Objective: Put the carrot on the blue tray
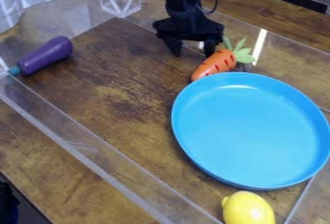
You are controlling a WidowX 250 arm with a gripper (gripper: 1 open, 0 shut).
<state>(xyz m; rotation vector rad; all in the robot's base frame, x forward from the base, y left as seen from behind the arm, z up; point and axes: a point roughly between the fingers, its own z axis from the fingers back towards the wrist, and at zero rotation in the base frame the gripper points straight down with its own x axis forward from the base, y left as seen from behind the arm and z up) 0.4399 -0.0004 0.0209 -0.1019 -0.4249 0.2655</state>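
A black robot pincer (195, 45) hangs low over a dark wooden table (103, 112), fingers spread apart and holding nothing. The toy carrot (218, 62), orange with a green leafy top, lies on the wood just below and right of the pincer, its body nearest the fingertips; whether they touch cannot be told. Its orange tip points toward the rim of the big round blue tray (252, 129), which sits empty further down and right of the pincer.

Likely risks: closing on the leafy end alone could let the carrot slip or swing; a misaligned descent could nudge it sideways, rolling it across the table. A purple eggplant toy (42, 55) lies well left; a yellow lemon (248, 209) lies beyond the tray.
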